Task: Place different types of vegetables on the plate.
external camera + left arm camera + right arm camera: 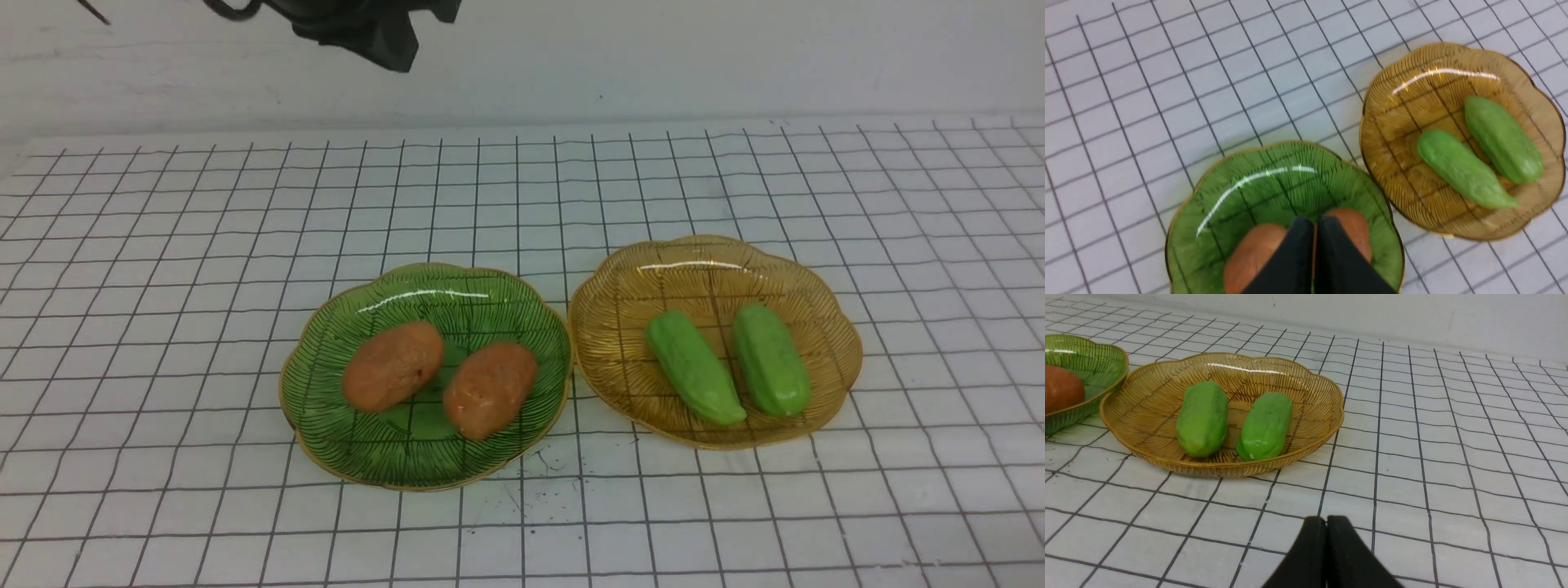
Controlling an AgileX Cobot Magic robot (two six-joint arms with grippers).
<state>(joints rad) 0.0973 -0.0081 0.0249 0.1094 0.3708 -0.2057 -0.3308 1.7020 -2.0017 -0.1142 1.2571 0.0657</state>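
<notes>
Potatoes directly beneath closed left gripper

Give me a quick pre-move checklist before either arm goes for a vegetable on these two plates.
1. Left hand empty: ok. Shut on nothing, above the two potatoes.
2. Right hand empty: ok. Shut, over bare tablecloth, clear of both plates.
3. Hands ready to grasp: not ok. Both are shut and must open first.
4. Plates sorted by type: ok. Potatoes lie only on the green plate; the two cucumbers lie only on the amber plate.
5. Vegetables reachable: ok. None is stacked on or covered by another.
6. Room to place more: ok. Each plate has bare space toward its far rim.
</notes>
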